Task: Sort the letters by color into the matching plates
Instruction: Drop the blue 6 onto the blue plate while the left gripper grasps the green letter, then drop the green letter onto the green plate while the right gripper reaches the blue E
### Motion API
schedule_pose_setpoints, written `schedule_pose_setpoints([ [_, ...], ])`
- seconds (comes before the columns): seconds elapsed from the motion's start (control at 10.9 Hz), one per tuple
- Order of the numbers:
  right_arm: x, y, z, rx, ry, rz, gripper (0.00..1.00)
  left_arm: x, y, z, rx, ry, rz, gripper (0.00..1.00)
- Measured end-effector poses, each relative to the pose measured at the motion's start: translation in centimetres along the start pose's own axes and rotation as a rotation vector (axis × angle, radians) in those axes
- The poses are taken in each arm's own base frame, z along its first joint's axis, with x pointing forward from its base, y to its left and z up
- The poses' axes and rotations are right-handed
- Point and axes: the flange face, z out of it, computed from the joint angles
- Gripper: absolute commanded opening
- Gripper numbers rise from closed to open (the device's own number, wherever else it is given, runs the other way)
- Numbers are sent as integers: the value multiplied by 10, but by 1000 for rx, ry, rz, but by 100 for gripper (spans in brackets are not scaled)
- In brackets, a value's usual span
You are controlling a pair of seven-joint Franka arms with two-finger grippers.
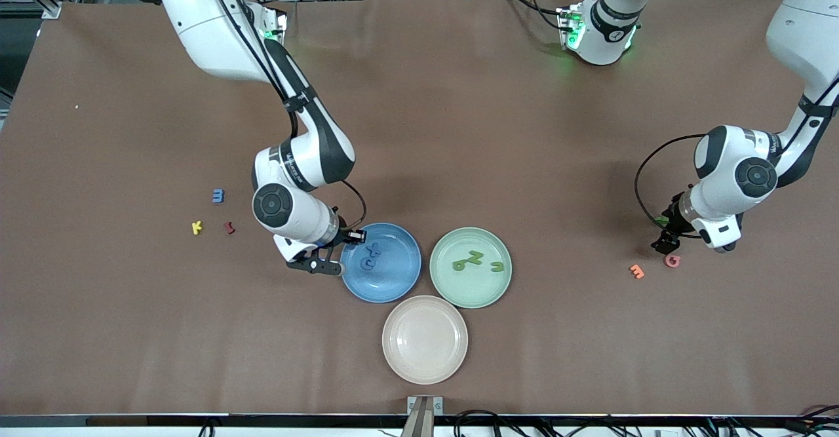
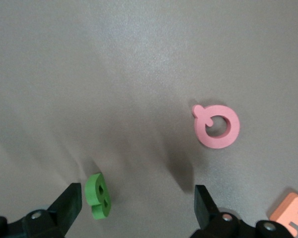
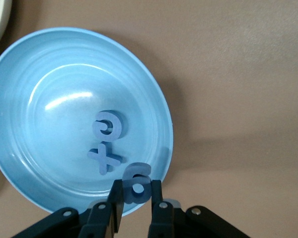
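My right claw (image 3: 137,204) is pinching a blue 6 (image 3: 137,183) over the rim of the blue plate (image 1: 400,273), at the edge toward the right arm's end of the worktop (image 1: 459,129). Two blue letters (image 3: 106,141) are lying in that plate already, a curly one and an x.

Left claw (image 2: 139,208) is spread wide, hovering low over the worktop near the left arm's end with nothing in it. A green letter (image 2: 99,195) sits just inside one finger, a pink Q-looking ring (image 2: 216,126) is nearby, and an orange E (image 1: 636,271) is beside that.

The green plate (image 1: 470,293) has three green letters (image 1: 476,262) in it, and the beige plate (image 1: 425,339) is nearest the front camera. A blue, a yellow and a red letter (image 1: 214,214) lie loose toward the right arm's end.
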Motion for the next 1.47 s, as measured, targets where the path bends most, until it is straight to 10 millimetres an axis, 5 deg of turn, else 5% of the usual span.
schedule_pose_setpoints([
  [0.09, -1, -2, 3, -2, -2, 4, 11, -1, 0, 1, -2, -2, 1, 0],
  [0.28, 1, -6, 2, 2, 4, 19, 26, -1, 1, 3, -10, -4, 2, 0],
  [0.46, 3, -7, 5, 1, 5, 39, 63, 0, 2, 1, -17, -1, 1, 0],
  [0.74, 5, -6, 7, -1, 5, 46, 85, 2, 2, -1, -20, 3, -11, 0],
  [0.92, 8, -2, 5, -2, 8, 52, 85, -4, 6, -2, -26, 1, 0, 0],
  [1.2, 14, 7, 0, -18, -17, 57, 84, -48, 52, -32, -121, -8, 58, 0],
  [1.47, 26, 44, -16, -108, -101, -28, 84, -135, 107, -81, -229, -46, 157, 0],
])
